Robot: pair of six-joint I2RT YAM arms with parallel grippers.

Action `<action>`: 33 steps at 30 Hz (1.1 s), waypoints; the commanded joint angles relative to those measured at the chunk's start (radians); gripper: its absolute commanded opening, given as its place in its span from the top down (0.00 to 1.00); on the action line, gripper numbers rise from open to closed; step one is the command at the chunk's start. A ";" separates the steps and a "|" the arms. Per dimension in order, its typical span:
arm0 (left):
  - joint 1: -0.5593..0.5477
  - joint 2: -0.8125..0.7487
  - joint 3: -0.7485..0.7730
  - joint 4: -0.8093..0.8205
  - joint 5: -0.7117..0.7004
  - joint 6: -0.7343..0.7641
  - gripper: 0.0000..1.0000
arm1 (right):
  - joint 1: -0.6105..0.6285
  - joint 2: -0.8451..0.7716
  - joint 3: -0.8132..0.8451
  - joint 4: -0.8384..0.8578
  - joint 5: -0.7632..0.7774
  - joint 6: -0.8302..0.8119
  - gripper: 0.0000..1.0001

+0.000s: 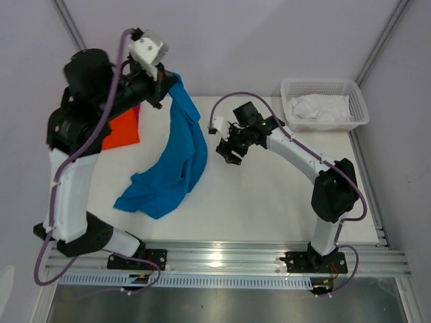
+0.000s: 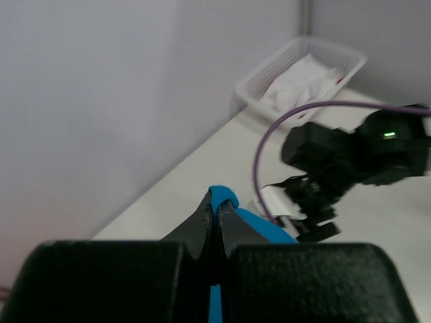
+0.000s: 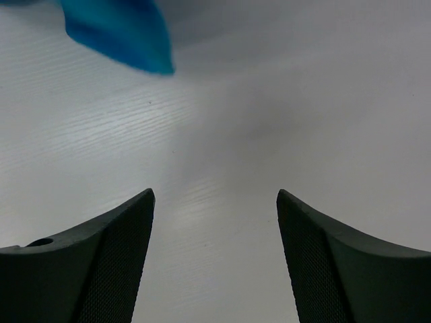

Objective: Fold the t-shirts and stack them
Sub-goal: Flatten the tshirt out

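Note:
My left gripper [image 1: 170, 77] is raised at the back left and shut on the bright blue t-shirt [image 1: 174, 161], which hangs from it down to the table in a crumpled heap. In the left wrist view the blue cloth [image 2: 225, 200] is pinched between my closed fingers [image 2: 217, 215]. The orange t-shirt [image 1: 121, 129] lies flat at the back left, partly under my left arm. My right gripper [image 1: 229, 153] is open and empty just right of the hanging blue shirt, low over the table; a blue cloth corner [image 3: 121, 30] shows in the right wrist view. A bit of pinkish-red cloth is in view beside the orange t-shirt.
A white lattice basket [image 1: 324, 104] with white cloth [image 1: 316, 108] in it stands at the back right. Grey walls close the back and sides. The metal rail [image 1: 222, 259] with both arm bases runs along the near edge.

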 commanded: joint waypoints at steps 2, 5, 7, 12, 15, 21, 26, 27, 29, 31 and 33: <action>-0.064 -0.180 -0.021 0.059 0.225 -0.068 1.00 | -0.024 0.012 0.047 0.051 0.010 0.040 0.25; -0.066 -0.234 0.036 0.049 0.377 -0.111 1.00 | -0.094 0.019 0.055 0.082 0.036 0.087 0.30; -0.066 -0.266 0.045 0.059 0.432 -0.145 1.00 | -0.142 0.035 0.075 0.079 0.039 0.109 0.32; -0.044 -0.301 0.117 0.033 0.431 -0.141 1.00 | -0.237 0.084 0.135 0.010 -0.036 0.101 0.33; -0.032 -0.327 -0.004 0.033 0.270 -0.044 1.00 | -0.208 0.072 0.106 0.001 -0.034 0.071 0.34; -0.027 -0.389 -0.476 0.164 -0.092 0.140 1.00 | -0.170 0.052 0.095 -0.106 -0.108 0.000 0.36; -0.006 -0.412 -0.674 0.250 -0.186 0.163 1.00 | -0.111 -0.045 -0.022 -0.136 -0.119 -0.055 0.37; 0.002 -0.410 -0.699 0.260 -0.192 0.163 1.00 | -0.102 -0.066 -0.040 -0.145 -0.120 -0.063 0.36; 0.028 -0.398 -0.760 0.305 -0.236 0.168 1.00 | -0.079 -0.121 -0.068 -0.183 -0.174 -0.076 0.36; 0.048 -0.380 -0.785 0.340 -0.262 0.174 1.00 | -0.068 -0.135 -0.077 -0.201 -0.180 -0.077 0.35; 0.077 -0.354 -0.812 0.401 -0.284 0.177 1.00 | -0.055 -0.145 -0.097 -0.203 -0.172 -0.072 0.36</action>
